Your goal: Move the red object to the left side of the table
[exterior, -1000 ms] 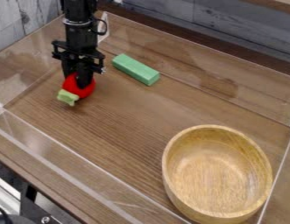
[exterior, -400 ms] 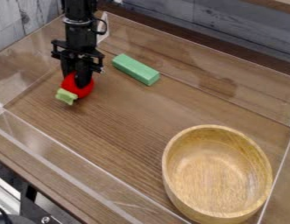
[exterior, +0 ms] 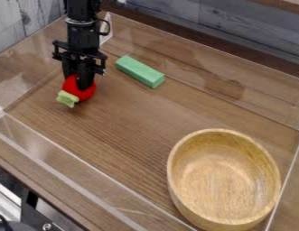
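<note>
The red object (exterior: 77, 90) is a small rounded bright-red toy with a light-green piece at its lower left end. It sits low over the left part of the brown wood-grain table (exterior: 152, 126). My black gripper (exterior: 80, 81) comes straight down onto it, fingers closed around its top. Whether the toy rests on the wood or hangs just above it I cannot tell.
A flat green rectangular block (exterior: 139, 70) lies just right of the gripper. A round light wooden bowl (exterior: 224, 178) stands at the front right. Low clear acrylic walls (exterior: 31, 68) border the tabletop on the left and front.
</note>
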Tool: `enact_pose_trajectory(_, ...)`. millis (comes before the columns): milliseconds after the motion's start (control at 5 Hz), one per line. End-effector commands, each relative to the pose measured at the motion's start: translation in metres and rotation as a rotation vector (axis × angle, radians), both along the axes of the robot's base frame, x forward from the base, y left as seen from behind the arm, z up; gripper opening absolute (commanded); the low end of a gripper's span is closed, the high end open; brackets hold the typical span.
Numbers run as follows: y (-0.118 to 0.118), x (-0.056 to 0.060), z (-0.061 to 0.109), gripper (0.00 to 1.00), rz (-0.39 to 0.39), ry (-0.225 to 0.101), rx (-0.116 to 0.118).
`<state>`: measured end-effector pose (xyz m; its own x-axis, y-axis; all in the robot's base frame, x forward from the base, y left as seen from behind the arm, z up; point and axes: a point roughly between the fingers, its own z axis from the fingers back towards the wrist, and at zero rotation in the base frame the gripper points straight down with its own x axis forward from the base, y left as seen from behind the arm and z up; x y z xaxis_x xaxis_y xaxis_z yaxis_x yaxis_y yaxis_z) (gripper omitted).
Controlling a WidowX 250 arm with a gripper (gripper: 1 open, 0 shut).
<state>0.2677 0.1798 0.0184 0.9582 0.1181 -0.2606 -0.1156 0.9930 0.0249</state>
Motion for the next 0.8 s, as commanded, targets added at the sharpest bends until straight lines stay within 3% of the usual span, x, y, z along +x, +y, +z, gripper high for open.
enact_pose_trajectory(0, 0.0142, -0.0067, 0.0027, 0.0, 0.035, 0.007, 0.023)
enact_pose_trajectory(600, 0.0162, -0.0043, 0.0024, 0.0, 0.029, 0.021, 0.025)
